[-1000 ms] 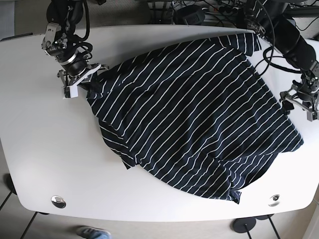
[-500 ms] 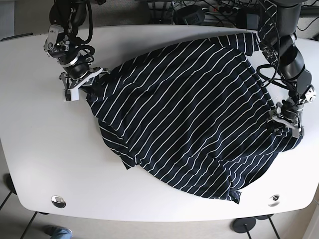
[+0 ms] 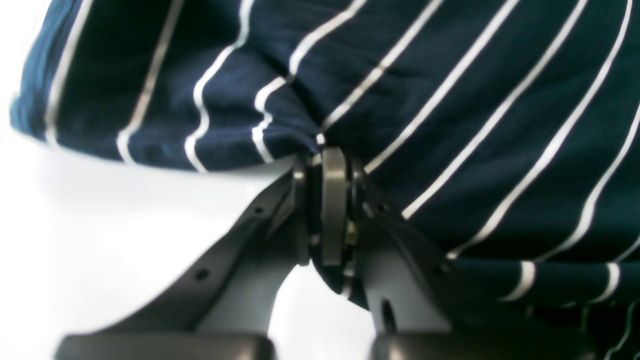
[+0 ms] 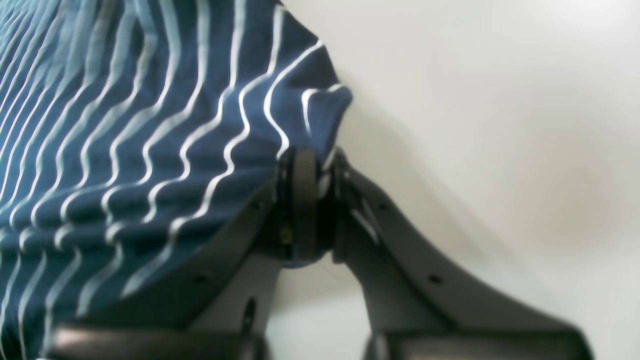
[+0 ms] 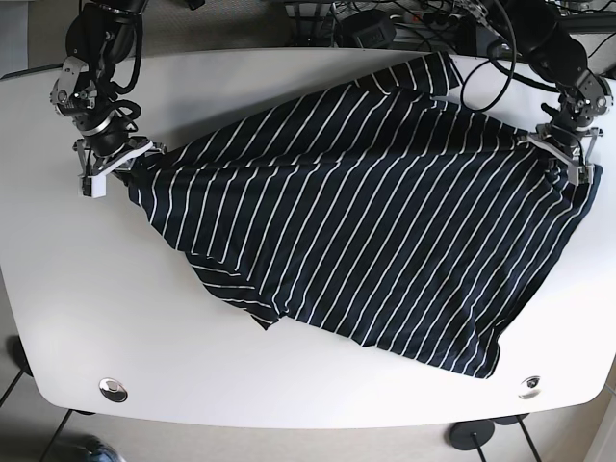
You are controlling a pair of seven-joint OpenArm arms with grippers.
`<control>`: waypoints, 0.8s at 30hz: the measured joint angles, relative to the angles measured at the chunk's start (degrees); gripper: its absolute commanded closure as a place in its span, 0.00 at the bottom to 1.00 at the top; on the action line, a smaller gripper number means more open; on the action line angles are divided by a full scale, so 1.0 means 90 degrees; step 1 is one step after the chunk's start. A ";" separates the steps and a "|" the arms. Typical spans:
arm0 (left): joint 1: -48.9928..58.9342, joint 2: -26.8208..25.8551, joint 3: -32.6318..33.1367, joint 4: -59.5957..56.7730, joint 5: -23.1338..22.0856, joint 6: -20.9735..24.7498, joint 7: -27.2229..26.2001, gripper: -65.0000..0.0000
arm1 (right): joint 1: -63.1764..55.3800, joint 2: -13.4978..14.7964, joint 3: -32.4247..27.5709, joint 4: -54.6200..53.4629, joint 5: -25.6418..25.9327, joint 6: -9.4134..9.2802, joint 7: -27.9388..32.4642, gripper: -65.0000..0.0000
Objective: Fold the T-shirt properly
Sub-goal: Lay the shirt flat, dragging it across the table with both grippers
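Note:
The navy T-shirt with thin white stripes (image 5: 366, 231) lies stretched across the white table (image 5: 87, 279), pulled taut between both arms. My right gripper (image 5: 120, 162), at the base view's left, is shut on the shirt's left edge; the right wrist view shows its jaws closed on a fold of cloth (image 4: 310, 125). My left gripper (image 5: 566, 159), at the base view's right, is shut on the shirt's right edge; the left wrist view shows its jaws pinching bunched fabric (image 3: 320, 140). A sleeve (image 5: 428, 72) lies at the back. The hem corner (image 5: 481, 361) reaches toward the front right.
Cables and black equipment (image 5: 385, 19) sit beyond the table's far edge. Two round metal fittings (image 5: 113, 389) (image 5: 528, 386) are set in the table's front corners. Bare tabletop shows at the left and front.
The right gripper has moved outward with the shirt in it, spreading it wider and flatter. The left gripper has closed on the right edge and come down toward the back right.

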 measured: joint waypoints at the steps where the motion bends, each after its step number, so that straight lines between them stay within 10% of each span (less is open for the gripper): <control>1: 0.0243 0.0177 -0.0002 0.0386 0.0032 0.0005 0.0146 1.00 | 0.0019 0.0007 -0.0002 0.0000 0.0012 0.0007 0.0010 0.97; 11: 0.1974 0.1297 0.0015 0.2484 0.0197 -0.0002 0.0493 0.98 | 0.0163 0.0474 -0.0027 0.0002 0.0046 0.0034 -0.0287 0.97; 16: 0.1610 0.1282 0.0000 0.2829 0.0282 0.0005 0.0515 0.29 | 0.0180 0.0452 -0.0027 0.0000 0.0044 0.0066 -0.0284 0.97; 24: -0.0199 0.0522 0.0034 0.2215 0.0316 0.0007 0.0508 0.31 | 0.0180 0.0418 -0.0024 0.0000 0.0017 0.0282 -0.0282 0.97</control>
